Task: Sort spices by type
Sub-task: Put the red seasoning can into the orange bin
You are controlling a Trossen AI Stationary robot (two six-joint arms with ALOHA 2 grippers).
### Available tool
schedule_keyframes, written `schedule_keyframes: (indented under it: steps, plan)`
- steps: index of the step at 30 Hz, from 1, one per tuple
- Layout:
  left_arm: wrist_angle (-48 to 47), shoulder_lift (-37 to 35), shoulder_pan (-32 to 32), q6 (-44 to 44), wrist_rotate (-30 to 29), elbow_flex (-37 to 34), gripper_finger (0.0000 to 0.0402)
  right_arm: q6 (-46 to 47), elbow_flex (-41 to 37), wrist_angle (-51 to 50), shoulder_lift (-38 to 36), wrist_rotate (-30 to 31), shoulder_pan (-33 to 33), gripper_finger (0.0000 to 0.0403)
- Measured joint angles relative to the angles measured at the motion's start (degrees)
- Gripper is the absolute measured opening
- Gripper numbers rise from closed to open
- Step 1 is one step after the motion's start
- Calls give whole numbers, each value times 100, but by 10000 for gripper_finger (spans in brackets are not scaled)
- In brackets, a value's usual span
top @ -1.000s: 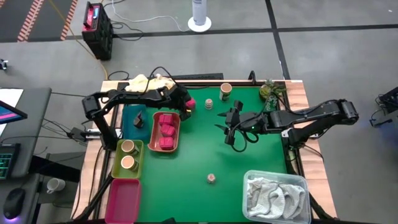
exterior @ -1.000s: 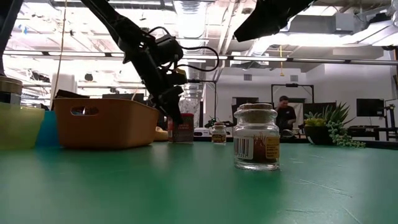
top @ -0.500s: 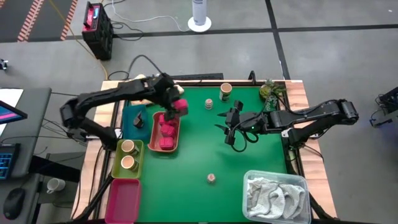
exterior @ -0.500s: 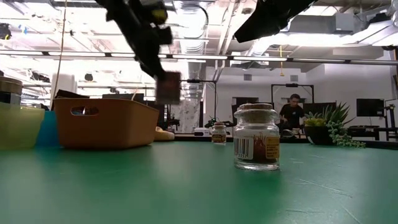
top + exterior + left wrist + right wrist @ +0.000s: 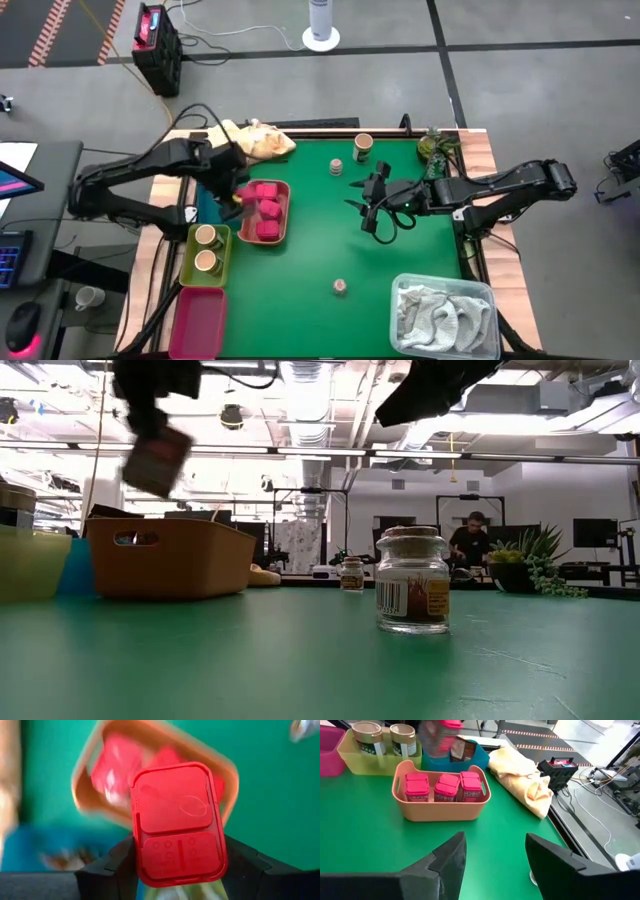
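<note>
1. High view: left gripper (image 5: 232, 190) sits over the back-left edge of the salmon tray (image 5: 284, 215), clamped on a pink packet (image 5: 240, 196). Three pink packets already lie inside that tray. The tray's long axis runs front to back, and its free slot lies along its left side, so the left arm is clearly the nearer one. Right gripper (image 5: 372, 207) hovers mid-table, well apart from the tray, fingers spread and empty. Two tan cups (image 5: 205, 248) sit in the lime tray (image 5: 221, 262); small jars (image 5: 340, 287) are loose on the green mat.
2. Low view: the carried packet (image 5: 157, 461) hangs tilted above the tray's wall (image 5: 170, 556), not touching it. A jar (image 5: 411, 580) stands close up.
3. Left wrist view: fingers (image 5: 115, 870) grip the packet (image 5: 177, 822) from both sides, with the tray (image 5: 226, 775) right below.
4. Right wrist view: fingers (image 5: 447, 857) apart, nothing between them; the tray (image 5: 440, 802) is far ahead.
</note>
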Motion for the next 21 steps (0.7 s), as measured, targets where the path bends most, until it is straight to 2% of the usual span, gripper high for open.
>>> schedule_keyframes:
  steps: [3,7,14,18,21]
  plan:
    - [-525,-112,-306,-488,-401,-27,209,-25,0,82,0,0,41,234]
    - [-290,-294,-596,-1452,-1004,-403,209,-46,2,164,0,-2,85,234]
    - [202,-328,-969,-2921,-1400,-1536,222,-47,2,161,1,-2,108,234]
    - [829,-314,-1144,-3152,-1350,-1915,213,-68,2,161,2,-2,107,234]
    - [978,-316,-1170,-3143,-1269,-1923,209,-68,2,161,1,-2,104,234]
